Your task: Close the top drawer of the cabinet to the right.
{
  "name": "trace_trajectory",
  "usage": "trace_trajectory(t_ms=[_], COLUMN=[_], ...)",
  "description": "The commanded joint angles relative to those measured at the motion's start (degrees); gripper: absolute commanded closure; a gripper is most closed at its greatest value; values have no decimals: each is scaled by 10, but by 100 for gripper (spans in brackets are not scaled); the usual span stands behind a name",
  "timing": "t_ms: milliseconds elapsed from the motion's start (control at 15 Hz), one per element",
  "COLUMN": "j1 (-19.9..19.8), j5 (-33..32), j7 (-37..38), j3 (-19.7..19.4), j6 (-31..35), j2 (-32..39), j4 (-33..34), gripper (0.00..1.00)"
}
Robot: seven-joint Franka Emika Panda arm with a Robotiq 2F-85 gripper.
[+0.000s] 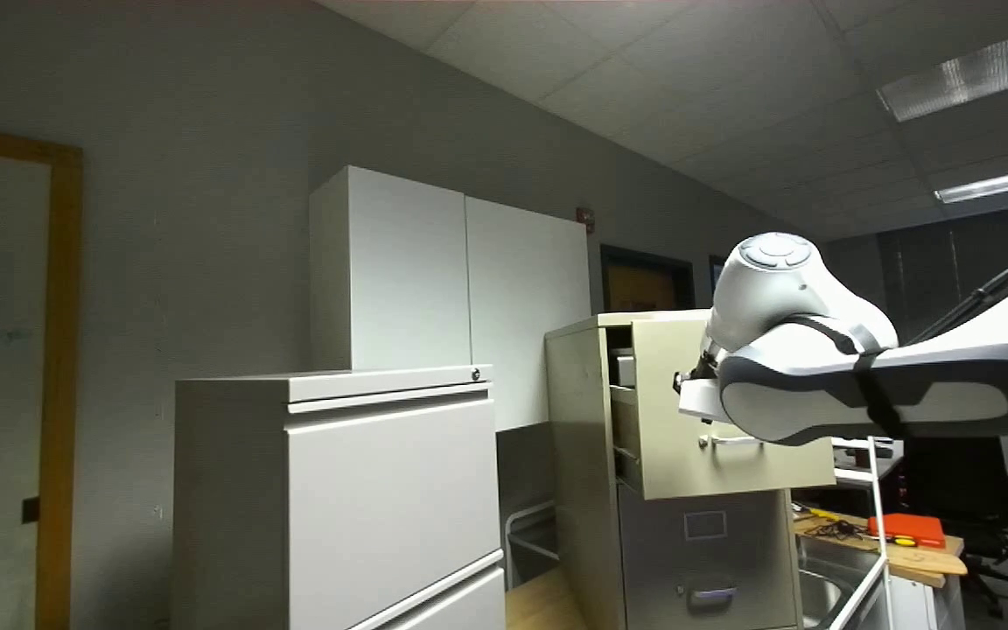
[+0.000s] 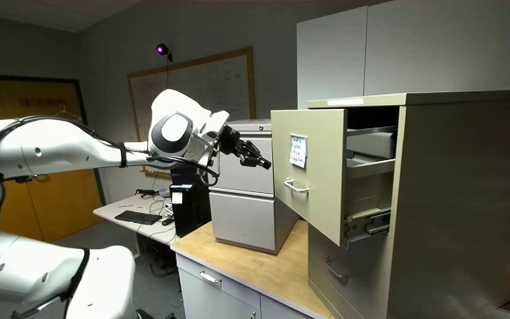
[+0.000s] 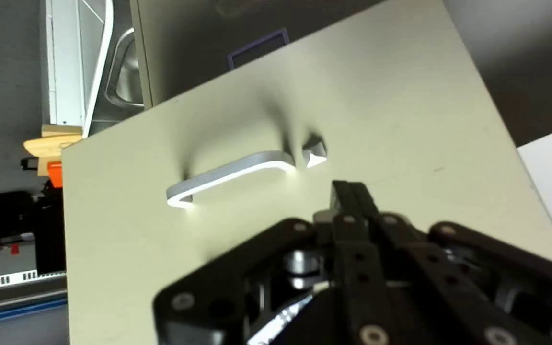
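Note:
The top drawer (image 1: 670, 455) of the beige cabinet (image 1: 578, 437) is pulled out. In an exterior view, its front (image 2: 321, 199) stands well ahead of the cabinet body (image 2: 458, 199), with a box inside. Its light metal handle (image 2: 298, 188) also shows in the wrist view (image 3: 233, 176), beside a small lock knob (image 3: 314, 154). My gripper (image 2: 266, 164) points at the drawer front, above handle height. In the wrist view, its fingertips (image 3: 352, 187) are together with nothing between them, over the bare front (image 3: 424, 105). I cannot tell whether they touch it.
A light grey drawer cabinet (image 2: 241, 221) stands beside the beige one on a wooden counter (image 2: 246, 270). A white wall cupboard (image 1: 412, 271) is behind. A shut lower drawer (image 1: 705, 542) is under the open one. A white rail frame (image 1: 876, 525) and sink (image 3: 130, 81) lie beside the cabinet.

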Motion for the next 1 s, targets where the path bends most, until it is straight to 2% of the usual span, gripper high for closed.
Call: trace_trajectory(t_ms=[0, 400, 933], j1=[-62, -137, -154], j5=[-38, -65, -70], j7=[51, 66, 56], j3=[44, 99, 125], j6=[48, 108, 108], j2=[46, 108, 204], j4=[35, 78, 147], gripper=[100, 100, 100])
